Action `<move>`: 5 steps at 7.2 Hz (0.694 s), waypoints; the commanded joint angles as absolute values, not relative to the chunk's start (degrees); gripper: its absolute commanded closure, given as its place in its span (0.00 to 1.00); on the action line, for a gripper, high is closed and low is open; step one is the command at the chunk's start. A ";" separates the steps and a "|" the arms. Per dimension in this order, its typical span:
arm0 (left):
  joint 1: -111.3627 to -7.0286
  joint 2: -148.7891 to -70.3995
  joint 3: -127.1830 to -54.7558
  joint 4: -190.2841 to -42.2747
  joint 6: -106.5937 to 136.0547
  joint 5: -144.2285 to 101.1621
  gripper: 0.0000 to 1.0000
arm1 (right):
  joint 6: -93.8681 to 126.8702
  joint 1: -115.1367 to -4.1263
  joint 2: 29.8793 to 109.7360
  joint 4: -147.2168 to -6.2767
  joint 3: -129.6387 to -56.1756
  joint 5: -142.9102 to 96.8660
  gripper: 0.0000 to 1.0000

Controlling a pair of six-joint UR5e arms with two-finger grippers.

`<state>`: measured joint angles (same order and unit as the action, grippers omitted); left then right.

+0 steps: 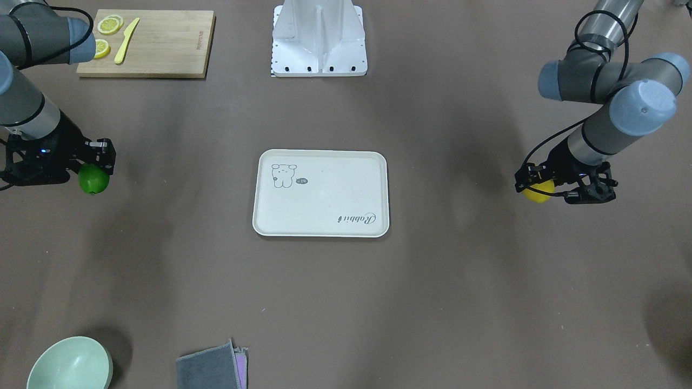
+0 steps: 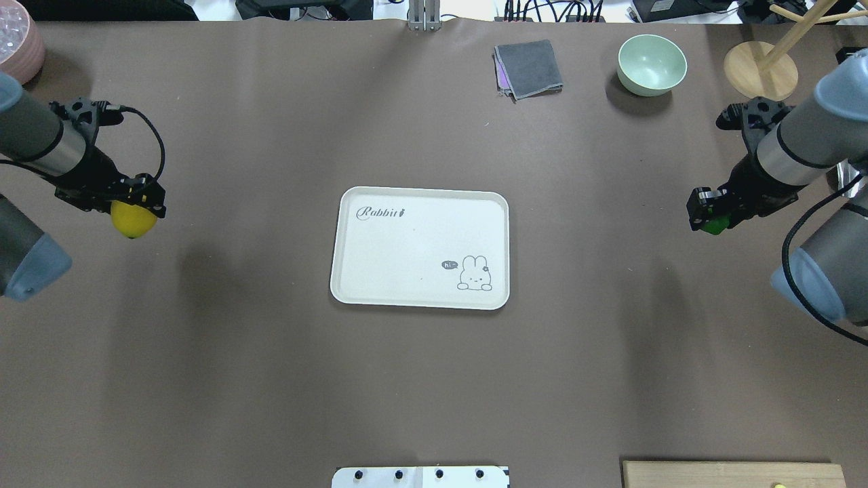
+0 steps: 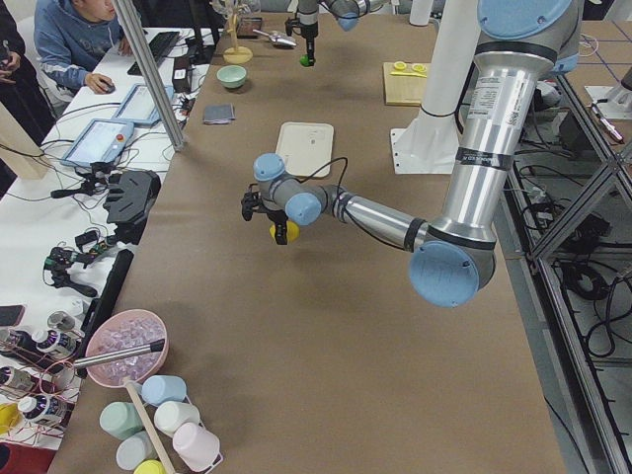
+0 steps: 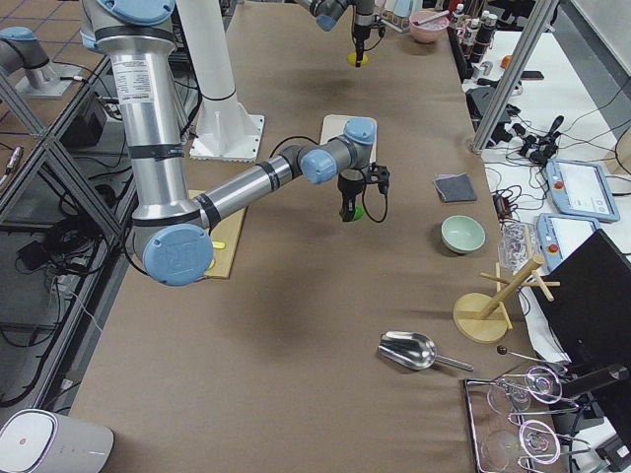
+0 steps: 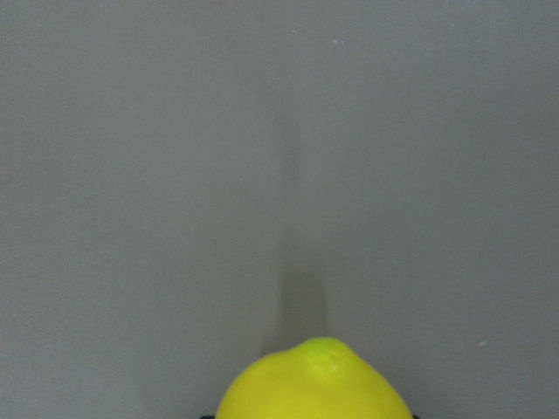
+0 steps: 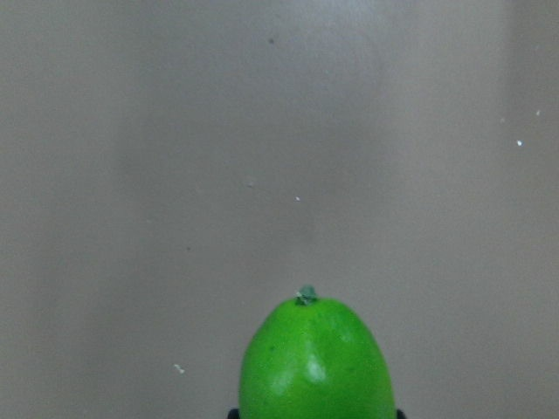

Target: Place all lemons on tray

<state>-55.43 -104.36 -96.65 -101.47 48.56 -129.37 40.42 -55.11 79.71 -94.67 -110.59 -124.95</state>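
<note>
Overhead view as reference, clock centred on the tray [image 2: 380,244]. The tray lies flat mid-table with nothing on it, and its "Rabbit" script is toward 11 o'clock. The left gripper [image 2: 139,203] is at 9 o'clock, well apart from the tray, with its jaws clamped on the yellow lemon [image 2: 133,222]. The left wrist view shows the lemon's pointed tip facing away from the camera over bare table. The right gripper [image 2: 706,215] is at 3 o'clock, also well apart from the tray, with its jaws clamped on the green lemon [image 2: 713,227], stem nub pointing outward in the right wrist view. Both fruits are clear of the tabletop. The green bowl [image 2: 652,64] and folded grey cloth [image 2: 529,68] sit toward 1 o'clock. In the front-facing view the cutting board [image 1: 162,46] carries lemon slices [image 1: 110,24] and a yellow knife [image 1: 126,40].
</note>
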 commanded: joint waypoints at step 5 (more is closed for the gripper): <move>-50.21 -125.86 -105.21 -73.39 59.22 -127.20 1.00 | 46.55 -50.74 59.81 -113.99 -110.69 -122.70 1.00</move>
